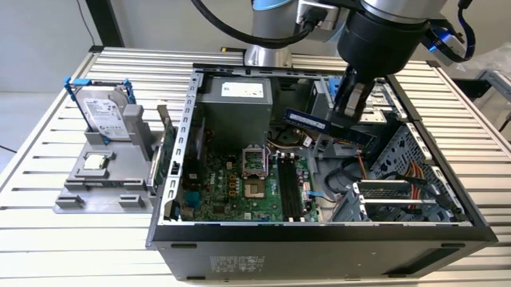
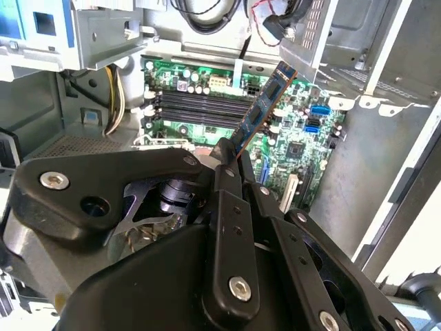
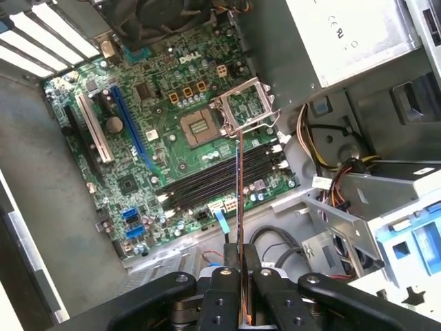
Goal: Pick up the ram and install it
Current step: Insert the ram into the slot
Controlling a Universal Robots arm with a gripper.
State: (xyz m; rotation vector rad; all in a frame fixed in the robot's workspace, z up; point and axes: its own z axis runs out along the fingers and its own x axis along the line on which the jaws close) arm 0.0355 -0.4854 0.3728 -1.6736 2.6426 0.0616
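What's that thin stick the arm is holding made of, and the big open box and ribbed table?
The ram, clamped in the gripper, looks like rigid circuit-board laminate: thin, flat, dark blue, with a pale label. The computer case seems sheet steel: dull grey perforated inner walls, dark painted outside. The table is probably aluminium, judging by its pale, matte, slotted bars.

Loses the arm (image 1: 383,30) above the hand (image 1: 348,113) to the exterior view's top edge. Hides the clamped stretch of the ram (image 1: 307,119) between the fingers (image 1: 355,98). In the second wrist view, buries the ram's near end behind the hand's black links. In the first wrist view, turns the ram edge-on, faces out of sight.
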